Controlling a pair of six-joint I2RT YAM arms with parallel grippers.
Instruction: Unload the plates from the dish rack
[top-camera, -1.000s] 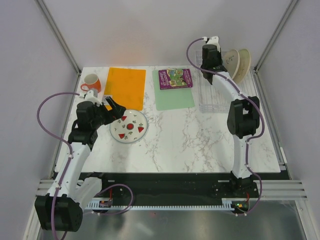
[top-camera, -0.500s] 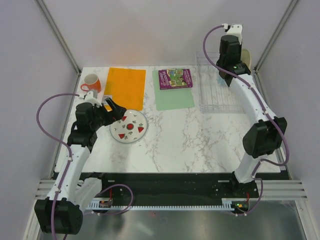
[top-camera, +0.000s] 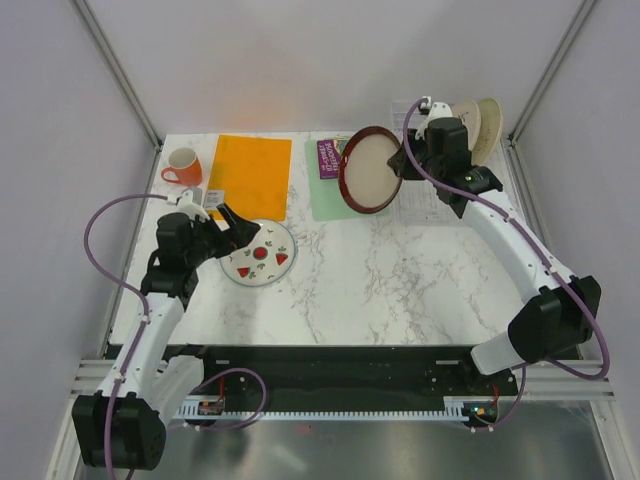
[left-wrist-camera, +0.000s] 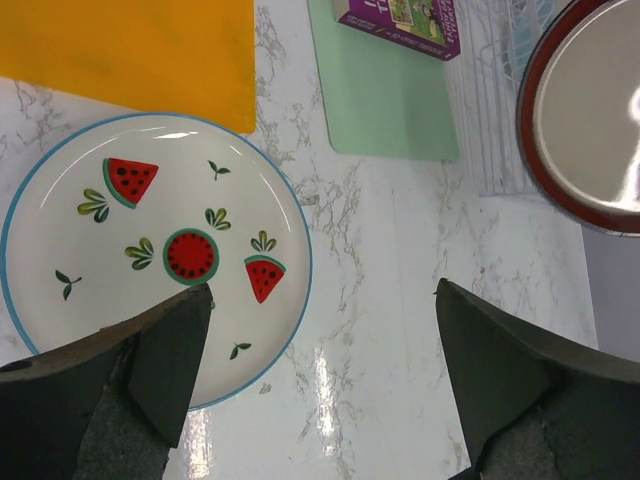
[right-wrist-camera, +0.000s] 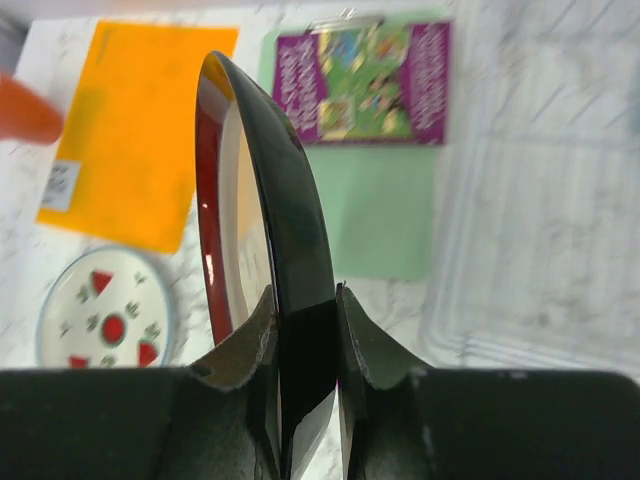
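Top: pinches maroon-rimmed plate (top-camera: 368, 183) by rim in right gripper (top-camera: 403, 160), on edge and clear of dish rack (top-camera: 430, 205), presumably for transfer, with two plates (top-camera: 487, 125) upright at its back; left wrist: hovers left gripper (left-wrist-camera: 322, 300) splayed and empty over fruit plate (left-wrist-camera: 150, 250) flat on table (left-wrist-camera: 400, 250); right wrist: clamps rim between fingers (right-wrist-camera: 245, 350).

Lab robot cell: aluminium frame posts (top-camera: 112, 65), blank grey walls (top-camera: 300, 60), marble-look tabletop (top-camera: 380, 290), black mounting rail (top-camera: 340, 385).
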